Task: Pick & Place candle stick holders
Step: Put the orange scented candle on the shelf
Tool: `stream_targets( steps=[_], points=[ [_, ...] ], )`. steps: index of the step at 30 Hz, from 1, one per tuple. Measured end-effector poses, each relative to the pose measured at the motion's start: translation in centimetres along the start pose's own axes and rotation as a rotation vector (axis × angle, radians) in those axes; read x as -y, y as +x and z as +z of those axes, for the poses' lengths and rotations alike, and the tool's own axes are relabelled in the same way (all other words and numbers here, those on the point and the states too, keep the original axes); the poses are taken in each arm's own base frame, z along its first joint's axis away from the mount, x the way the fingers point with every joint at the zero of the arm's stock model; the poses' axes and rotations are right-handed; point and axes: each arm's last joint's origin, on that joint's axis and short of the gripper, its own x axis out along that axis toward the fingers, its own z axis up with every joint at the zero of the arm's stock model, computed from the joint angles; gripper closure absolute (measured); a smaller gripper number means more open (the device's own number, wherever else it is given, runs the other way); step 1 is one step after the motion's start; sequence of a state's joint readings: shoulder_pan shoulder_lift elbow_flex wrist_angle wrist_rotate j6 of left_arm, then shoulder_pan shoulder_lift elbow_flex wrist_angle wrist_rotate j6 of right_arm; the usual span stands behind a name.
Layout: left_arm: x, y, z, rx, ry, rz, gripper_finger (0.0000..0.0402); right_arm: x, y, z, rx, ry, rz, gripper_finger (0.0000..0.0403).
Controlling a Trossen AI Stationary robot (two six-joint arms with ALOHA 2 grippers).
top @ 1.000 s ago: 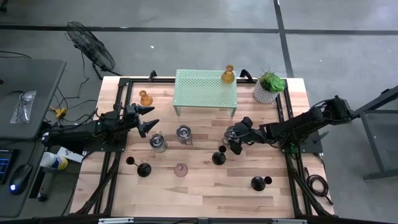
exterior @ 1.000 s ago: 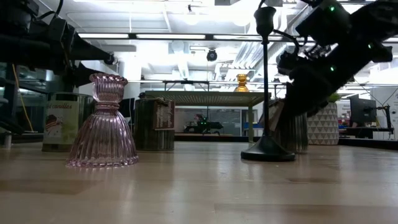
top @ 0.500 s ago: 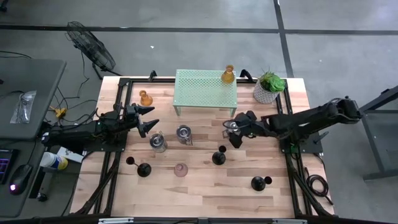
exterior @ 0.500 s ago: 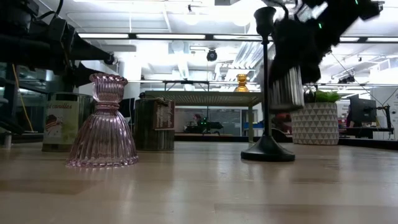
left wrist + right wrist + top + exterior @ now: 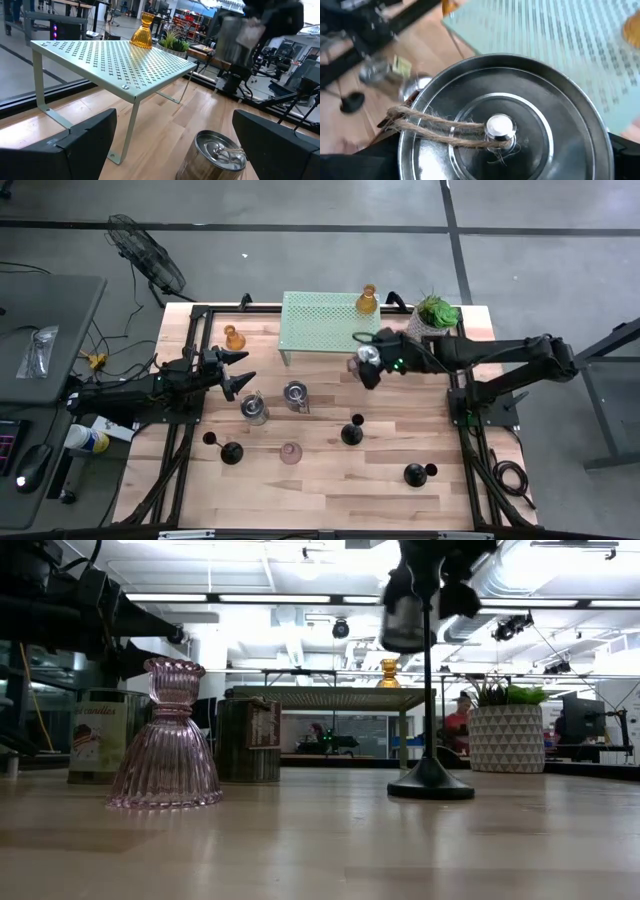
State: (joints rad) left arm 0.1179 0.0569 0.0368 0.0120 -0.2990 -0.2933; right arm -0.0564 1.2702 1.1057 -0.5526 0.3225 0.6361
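Note:
My right gripper is shut on a shiny silver metal candle stick holder with a lid, a knob and a twine loop. It hangs in the air by the near right corner of the pale green rack. On the tabletop stand two more silver holders, a pink glass one, an amber one and three black sticks. Another amber holder stands on the rack. My left gripper waits open at the left. My right gripper holds the silver holder by its round side wall, one finger on either side. The fingers slant down at it from the table's right side. The holder is lifted well clear of the table, lid up and roughly upright.
A green plant in a white pot stands at the far right, close behind my right arm. The black frame rails run along both table sides. Bare wood lies between the rack and the row of holders.
My right gripper has risen high off the table and moved toward the far edge and the rack, rolling somewhat. It carries the silver holder, which stood on the table a second ago and now hangs clear.

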Motion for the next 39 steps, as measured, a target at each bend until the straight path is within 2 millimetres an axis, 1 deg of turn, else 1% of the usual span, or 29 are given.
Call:
stream_targets(
  steps=[3, 9, 16, 20, 27, 30, 34, 39],
  points=[
    [0.0, 0.0, 0.0, 0.0, 0.0, 0.0, 0.0011, -0.5, 0.6, 2.0, 0.028, 0.028, -0.011, 0.0058],
    [0.0, 0.0, 0.0, 0.0, 0.0, 0.0, 0.0011, -1.0, 2.5, 5.5, 0.077, 0.065, -0.053, 0.0058],
    [0.0, 0.0, 0.0, 0.0, 0.0, 0.0, 0.0011, -1.6, 5.4, 9.0, 0.114, 0.069, -0.092, 0.0058],
    [0.0, 0.0, 0.0, 0.0, 0.0, 0.0, 0.0011, -1.9, 7.1, 10.6, 0.139, 0.03, -0.129, 0.0058],
    [0.0, 0.0, 0.0, 0.0, 0.0, 0.0, 0.0011, -2.7, 10.5, 13.3, 0.16, -0.123, -0.154, 0.0058],
    [0.0, 0.0, 0.0, 0.0, 0.0, 0.0, 0.0011, -3.0, 12.0, 14.5, 0.177, -0.156, -0.159, 0.0058],
    [0.0, 0.0, 0.0, 0.0, 0.0, 0.0, 0.0011, -2.7, 14.2, 16.1, 0.206, -0.148, -0.18, 0.0058],
    [0.0, 0.0, 0.0, 0.0, 0.0, 0.0, 0.0011, -1.6, 16.6, 17.3, 0.231, -0.126, -0.241, 0.0058]
  ],
)
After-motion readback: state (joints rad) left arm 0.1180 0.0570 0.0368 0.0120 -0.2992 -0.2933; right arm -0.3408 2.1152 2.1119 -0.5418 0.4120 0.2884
